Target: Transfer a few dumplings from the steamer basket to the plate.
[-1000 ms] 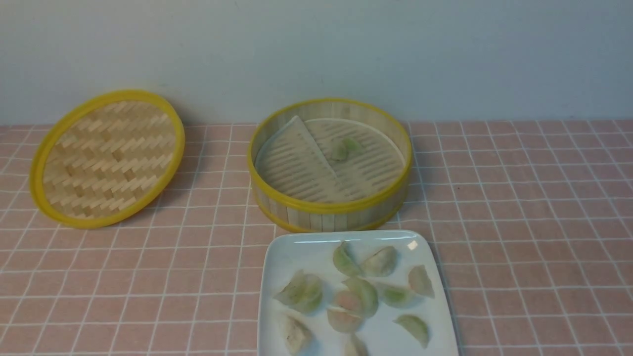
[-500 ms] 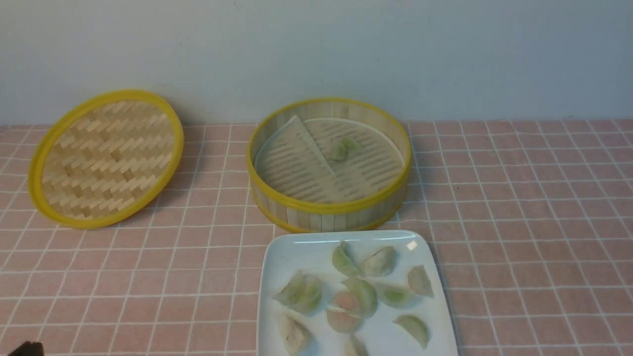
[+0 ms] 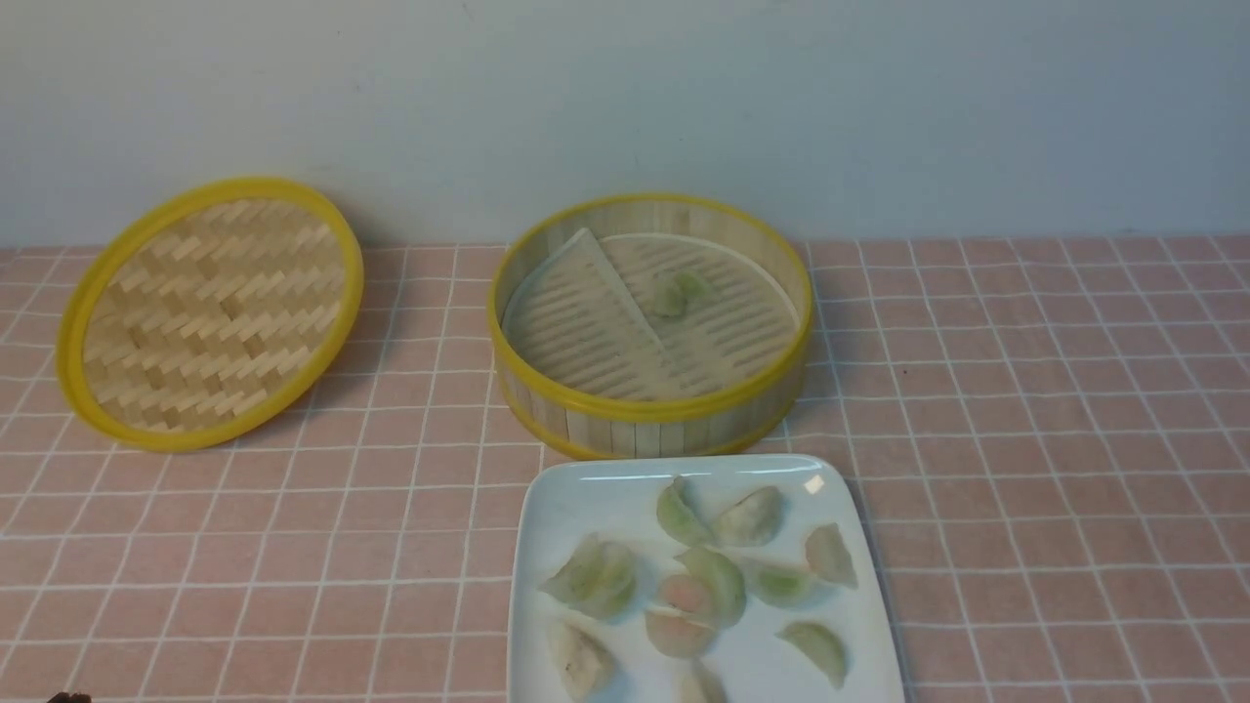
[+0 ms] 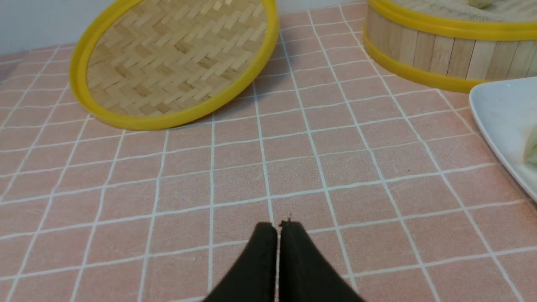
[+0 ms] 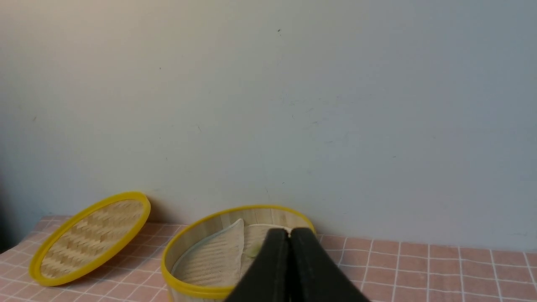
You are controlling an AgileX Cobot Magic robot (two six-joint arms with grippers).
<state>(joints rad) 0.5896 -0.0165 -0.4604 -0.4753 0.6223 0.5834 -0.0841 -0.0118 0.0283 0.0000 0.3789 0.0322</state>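
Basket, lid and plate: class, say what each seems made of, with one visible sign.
Basket: likely bamboo, matt; upright pale slats. Its yellow rims look like plastic, smooth.
Lid: woven bamboo strips, herringbone pattern, same yellow rim.
Plate: probably glazed ceramic, possibly plastic; white, glossy, bright highlights.

The steamer basket [image 3: 652,415] looks like pale bamboo slats set upright, bound by smooth yellow rims with a plastic look, and its liner [image 3: 586,337] is a pale, matt slatted sheet with a fold in it. The lid [image 3: 210,312] shows flat bamboo strips woven in a herringbone pattern, dry and matt, inside the same yellow rim. The plate [image 3: 576,498] is white and glossy, catching bright highlights like glazed ceramic. The dumplings [image 3: 718,576] have a translucent, faintly shiny skin. The counter [image 3: 1025,439] wears a matt pink cover with a white grid. Both end effectors, left [image 4: 277,228] and right [image 5: 289,235], have matt black fingers.
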